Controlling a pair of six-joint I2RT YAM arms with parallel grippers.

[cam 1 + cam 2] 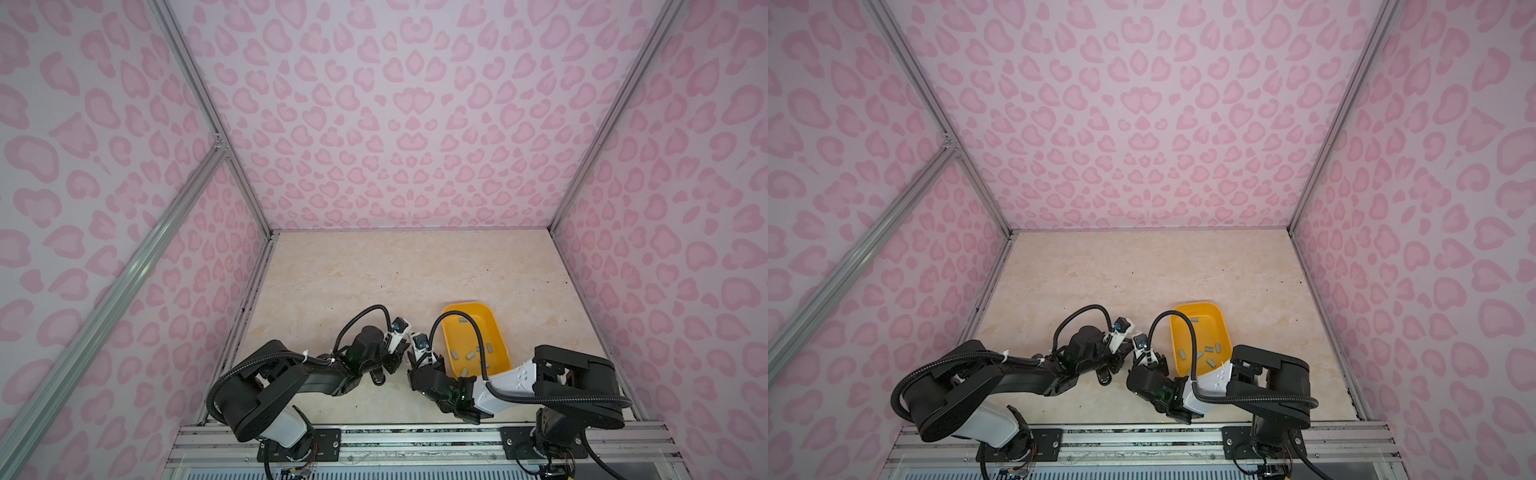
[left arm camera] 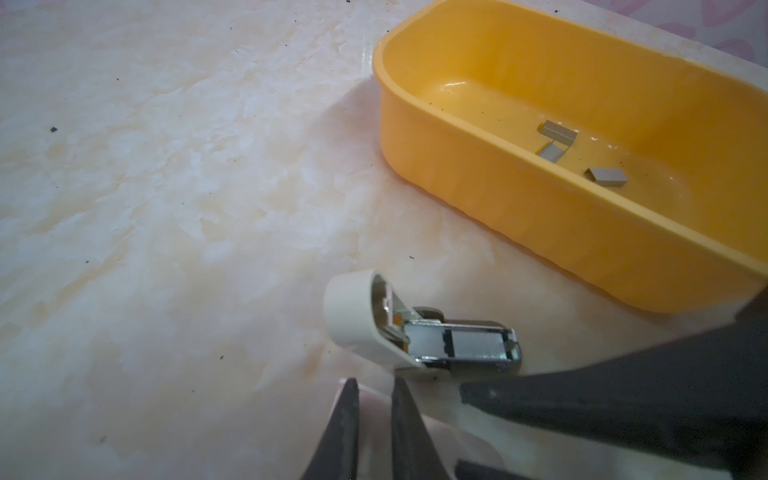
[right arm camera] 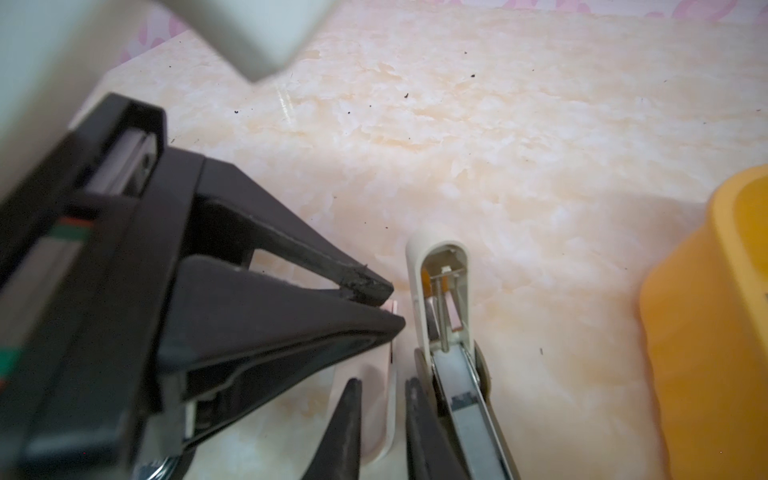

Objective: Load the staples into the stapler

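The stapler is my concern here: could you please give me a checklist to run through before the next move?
1. The stapler has its cover swung open, channel exposed: ok.
2. The left gripper steadies the stapler, jaws shut on it: no.
3. The right gripper carries a strip: cannot tell.
4. A strip sits seated in the channel: cannot tell.
5. Spare staples lie in the yellow tray: ok.
6. The tray stands apart from the stapler: ok.

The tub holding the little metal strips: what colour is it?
The tub is yellow-orange, clearest in the left wrist view.
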